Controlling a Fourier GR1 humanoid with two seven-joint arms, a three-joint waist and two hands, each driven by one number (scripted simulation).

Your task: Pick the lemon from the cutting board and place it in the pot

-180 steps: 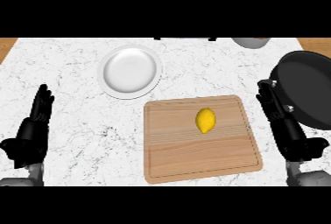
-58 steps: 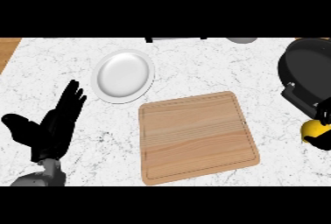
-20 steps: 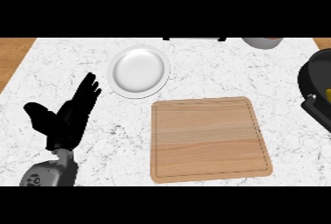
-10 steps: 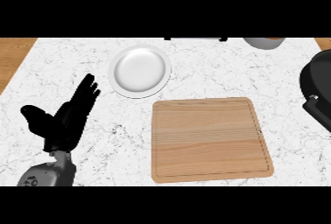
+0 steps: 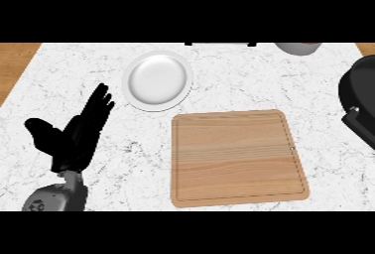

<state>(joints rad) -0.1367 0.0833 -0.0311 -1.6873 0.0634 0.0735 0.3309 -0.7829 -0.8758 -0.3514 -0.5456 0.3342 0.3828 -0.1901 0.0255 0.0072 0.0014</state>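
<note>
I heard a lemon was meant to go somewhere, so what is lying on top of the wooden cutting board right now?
Nothing: the cutting board shows bare wood. The black pot is cut off at the right edge, so its inside cannot be seen.

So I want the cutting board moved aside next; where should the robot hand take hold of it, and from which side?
Probably the left edge of the cutting board, approached from the left, where the open left robot hand is already held above the counter. The board lies flat with thin rounded edges and nothing on it, so fingers would need to hook under the rim rather than grasp from above.

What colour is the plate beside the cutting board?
White; the plate shows plainly in the head view, on the marbled counter.
</note>
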